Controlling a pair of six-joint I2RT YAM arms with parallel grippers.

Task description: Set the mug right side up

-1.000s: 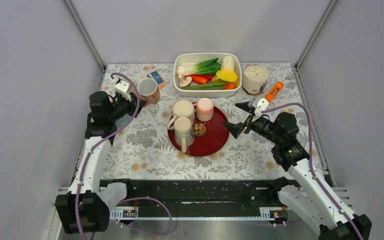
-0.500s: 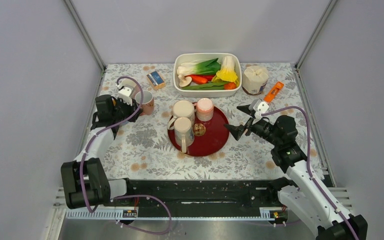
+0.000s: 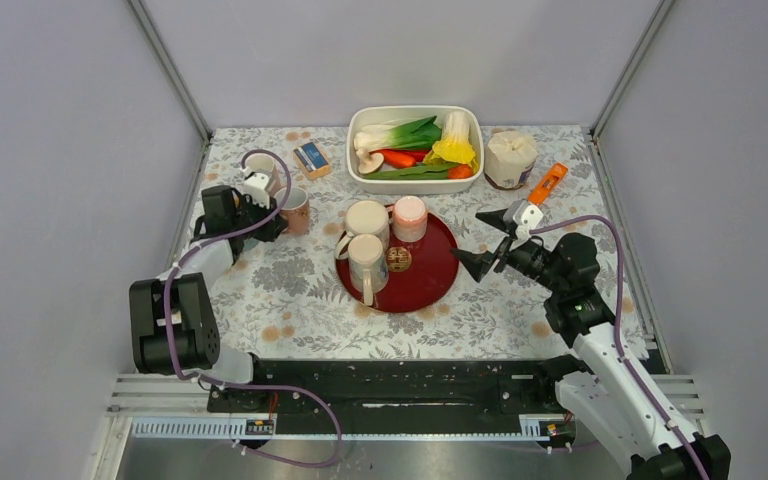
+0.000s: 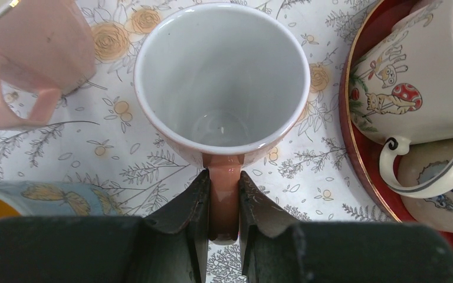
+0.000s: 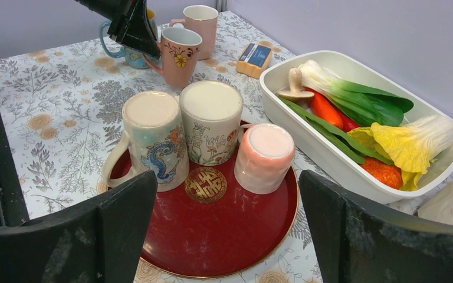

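Observation:
A brown-pink mug with a yellow flower (image 3: pixel 296 211) stands upright, mouth up, left of the red tray (image 3: pixel 432 285). My left gripper (image 3: pixel 265 213) is shut on its handle. In the left wrist view the handle (image 4: pixel 224 197) sits between the fingers (image 4: pixel 191 206) and the white inside of the mug (image 4: pixel 221 76) faces the camera. The right wrist view shows this mug (image 5: pixel 179 53) on or just above the cloth. On the tray three mugs stand upside down: a dragon mug (image 3: pixel 366 262), a mushroom mug (image 3: pixel 366 222) and a pink cup (image 3: pixel 410 218). My right gripper (image 3: pixel 470 238) is open and empty at the tray's right edge.
A pink mug (image 4: pixel 29 53) and a blue butterfly mug (image 4: pixel 35 200) stand close to the held mug. A white bin of vegetables (image 3: pixel 468 118) is at the back, with a small box (image 3: pixel 311 158), a wrapped bundle (image 3: pixel 510 158) and an orange tool (image 3: pixel 548 182) nearby.
My left arm has brought the flower mug down and nearer, from tilted near the back left to upright beside the tray. The right gripper has barely moved.

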